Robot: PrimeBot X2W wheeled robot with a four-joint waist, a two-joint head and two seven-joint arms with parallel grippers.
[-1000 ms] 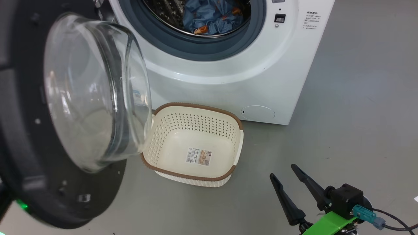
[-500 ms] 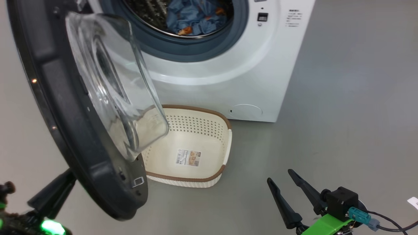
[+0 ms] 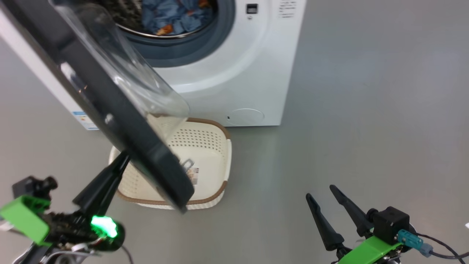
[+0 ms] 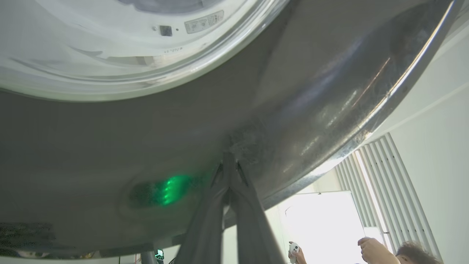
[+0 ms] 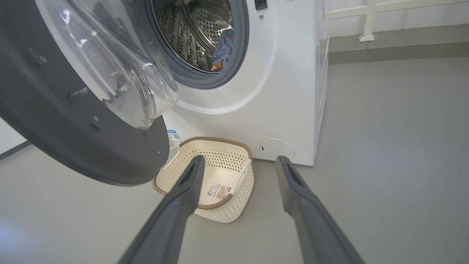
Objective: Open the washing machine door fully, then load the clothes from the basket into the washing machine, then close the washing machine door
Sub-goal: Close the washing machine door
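Note:
The washing machine [image 3: 227, 80] stands at the top, its drum holding the blue printed clothes [image 3: 172, 16]. The washing machine door [image 3: 110, 110] hangs partly swung in, nearly edge-on, its glass bowl [image 3: 146, 84] facing the opening. My left gripper [image 3: 124, 157] is shut, and its tips [image 4: 229, 163] press on the door's glossy outer face. The cream basket [image 3: 209, 150] sits on the floor under the door with just a label inside. My right gripper [image 3: 322, 200] stands open at lower right, away from everything. In the right wrist view, my right gripper [image 5: 238, 163] points at the basket [image 5: 227, 212], below the door [image 5: 73, 121] and the clothes [image 5: 223, 46].
Grey floor [image 3: 366, 110] spreads wide to the right of the machine. A person's hands [image 4: 370, 249] holding a controller show at the lower right of the left wrist view, beside a bright window with slats [image 4: 388, 183].
The door has swung from wide open toward the machine, and my shut left gripper has come into view behind it. The head camera has shifted right. The right gripper has moved a little.

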